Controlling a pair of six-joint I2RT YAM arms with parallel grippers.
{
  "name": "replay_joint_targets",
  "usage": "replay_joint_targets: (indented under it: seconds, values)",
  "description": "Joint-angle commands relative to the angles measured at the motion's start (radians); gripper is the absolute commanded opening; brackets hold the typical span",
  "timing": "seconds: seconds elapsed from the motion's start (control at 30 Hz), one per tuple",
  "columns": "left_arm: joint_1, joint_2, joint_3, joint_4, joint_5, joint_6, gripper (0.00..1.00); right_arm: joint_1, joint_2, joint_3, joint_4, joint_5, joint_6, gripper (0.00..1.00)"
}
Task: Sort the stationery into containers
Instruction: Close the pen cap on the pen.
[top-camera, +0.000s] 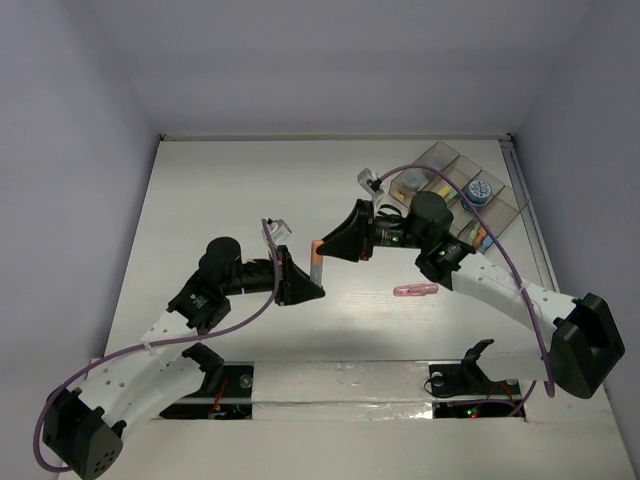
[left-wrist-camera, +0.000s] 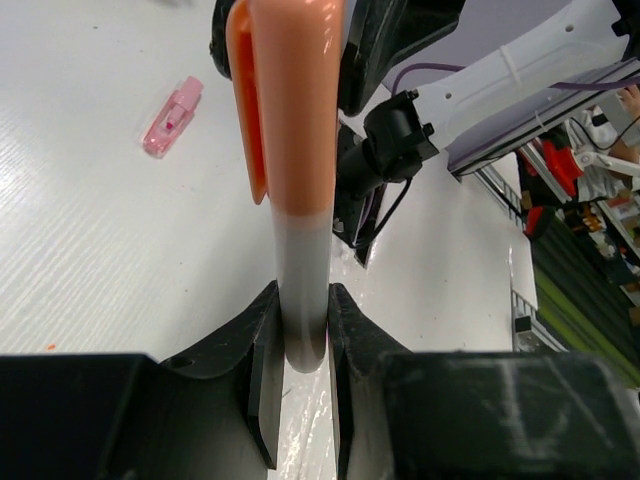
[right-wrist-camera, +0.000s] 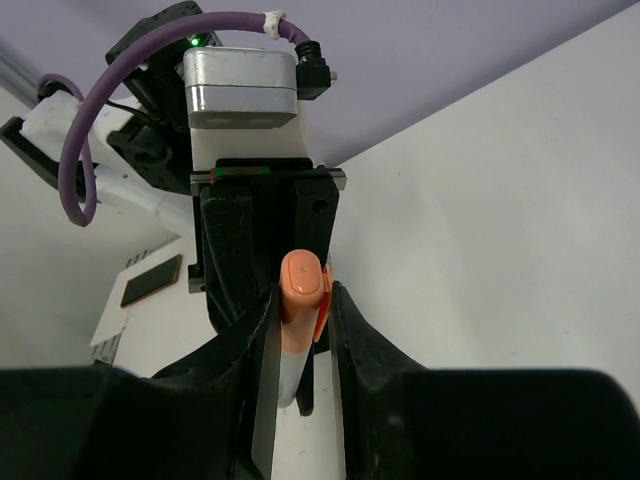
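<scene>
A stick of stationery, a marker with an orange cap (top-camera: 316, 249) and a grey body (left-wrist-camera: 303, 290), hangs above the table's middle between both arms. My left gripper (top-camera: 317, 287) (left-wrist-camera: 302, 296) is shut on its grey end. My right gripper (top-camera: 324, 245) (right-wrist-camera: 303, 298) is shut on the orange cap (right-wrist-camera: 303, 284), one finger against the clip. A pink piece (top-camera: 415, 290) (left-wrist-camera: 172, 117) lies flat on the table to the right of the marker. The containers (top-camera: 503, 211), a row of joined clear bins, sit at the back right and hold a blue roll (top-camera: 480, 192) and a few pastel pieces (top-camera: 410, 183).
The right arm's purple cable (top-camera: 500, 255) loops over the containers' near side. White walls close the table at the back and on both sides. Two arm bases and two black brackets (top-camera: 478, 352) stand at the near edge.
</scene>
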Motion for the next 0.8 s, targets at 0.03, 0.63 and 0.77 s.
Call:
replay_joint_targets:
  seconds: [0.03, 0.63, 0.77]
  values:
    - [0.046, -0.111, 0.234, 0.34, -0.254, 0.075, 0.0, 0.091, 0.036, -0.084, -0.436, -0.352, -0.058, 0.0]
    - [0.163, 0.078, 0.565, 0.176, -0.211, 0.129, 0.0, 0.228, 0.075, -0.276, -0.377, -0.189, -0.043, 0.0]
    - [0.222, 0.065, 0.564, 0.151, -0.198, 0.135, 0.0, 0.228, 0.038, -0.337, -0.343, -0.15, -0.001, 0.0]
